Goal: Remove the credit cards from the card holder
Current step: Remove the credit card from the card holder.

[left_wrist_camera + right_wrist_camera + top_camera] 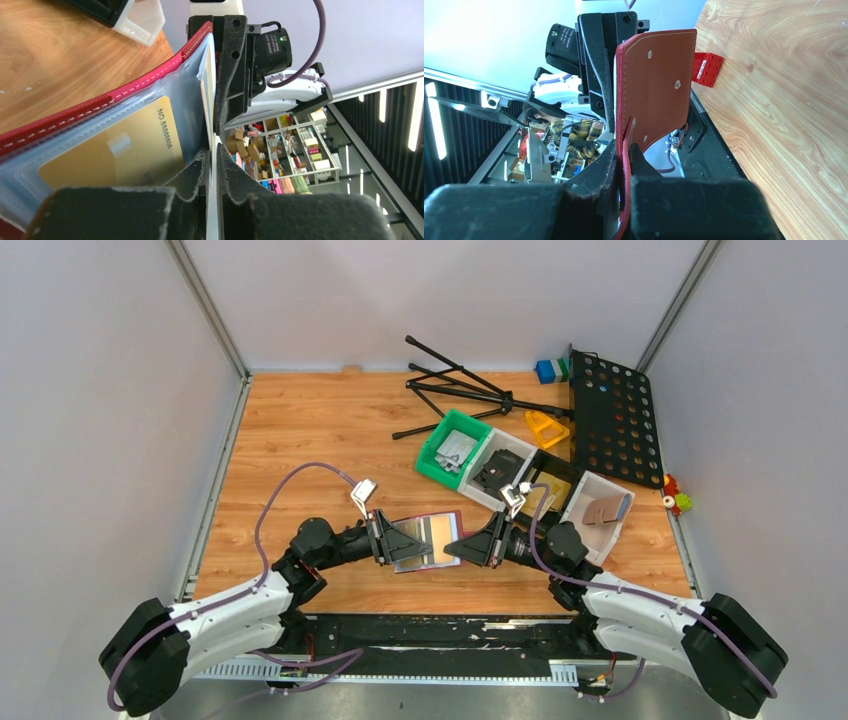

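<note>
Two arms reached inward from the near corners of the worktop (300,440) and met at its front middle, with the card holder (432,540) stretched open between them, above the wood. The left arm (230,610) ran from its base at the lower left up to a bent elbow, then turned so that its wrist lay level and pointed to the right. The right arm (640,605) mirrored it, elbow raised and wrist level, pointing left, so the two pincers faced one another across the holder. The left pincer (405,543) sat at the holder's middle, its fingers (197,172) drawn close with only a narrow slit between them, and a thin pale leaf from the holder's inside ran edge-on through that slit. The right pincer (462,547) was pressed together on the holder's edge, its pads nipping the red stitched border. From the left wrist, the inner side showed clear sleeves edged in red, and a gold card (115,150) with printed numbers lay tucked inside one sleeve. From the right wrist, the reddish-brown outer face with white stitching and small studs stood broadly face-on to the lens. A small red studded block (707,69) lay on the wood beyond it. Farther back stood a green bin (432,462), white bins and a black perforated panel (610,415).
</note>
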